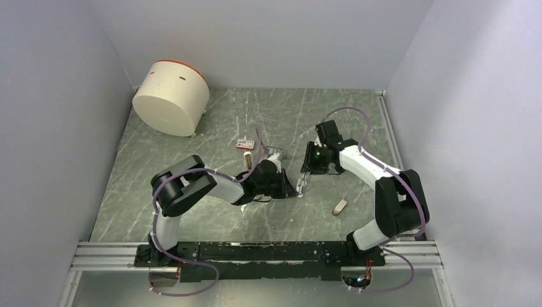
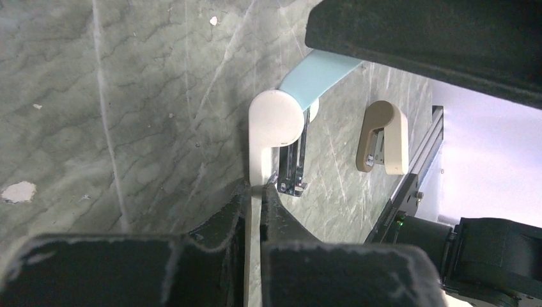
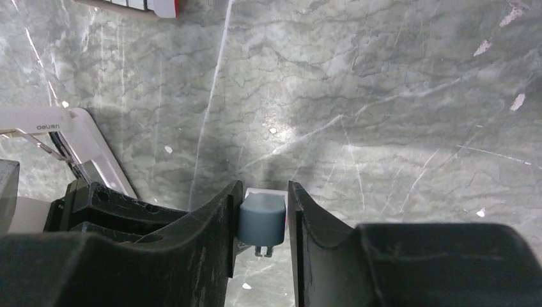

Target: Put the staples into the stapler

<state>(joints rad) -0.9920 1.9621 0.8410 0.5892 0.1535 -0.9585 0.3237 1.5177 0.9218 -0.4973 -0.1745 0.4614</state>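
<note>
Light: soft, even, from overhead.
Glare: pale sheen on the table [image 3: 281,131] just ahead of the right gripper [image 3: 261,195]; blown-out white to the right of the left gripper [image 2: 257,190].
Focus: soft at each gripper's base.
</note>
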